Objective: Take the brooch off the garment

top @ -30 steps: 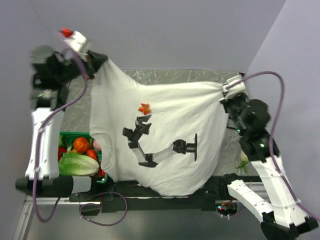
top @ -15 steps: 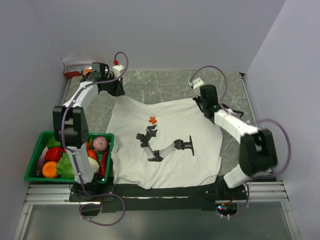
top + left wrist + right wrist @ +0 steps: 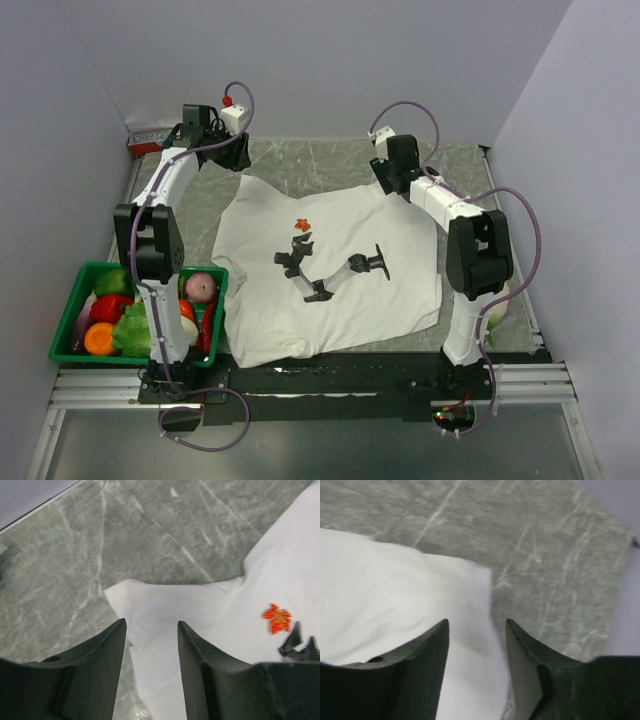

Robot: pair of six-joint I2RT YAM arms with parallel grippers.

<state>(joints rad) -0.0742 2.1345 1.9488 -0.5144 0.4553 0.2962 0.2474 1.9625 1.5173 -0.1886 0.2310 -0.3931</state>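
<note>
Moved: a second ago the garment (image 3: 385, 305) hung stretched in the air between both arms. Now it lies spread on the table (image 3: 310, 158), and both arms reach to its far corners.
Brooch: the brooch (image 3: 302, 224) is a small orange-red leaf shape on the garment's chest, just above the black print (image 3: 330, 272), centre-left of the top view. It also shows at the right edge of the left wrist view (image 3: 276, 618). No tool touches it.
Garment: front up and mostly flat, with soft creases along its lower hem.
Left tool: the left tool (image 3: 150, 645) is released, jaws spread, over the pale sleeve corner (image 3: 125, 587) at the garment's upper left. Nothing is pinched between the jaws.
Right tool: the right tool (image 3: 476, 650) is released, jaws apart, over the garment's upper-right corner (image 3: 470, 572). Cloth lies below it and is not gripped.
Basket: the green basket (image 3: 68, 298) of produce sits at lower left, its right rim just beside the garment.
Done (judged): the spreading looks finished and the brooch is exposed and reachable.
Left (judged): the whole removal. One tool must travel in from its corner to the brooch, well apart from both tools, take hold and pull it free. The other tool probably has to pin the cloth.
</note>
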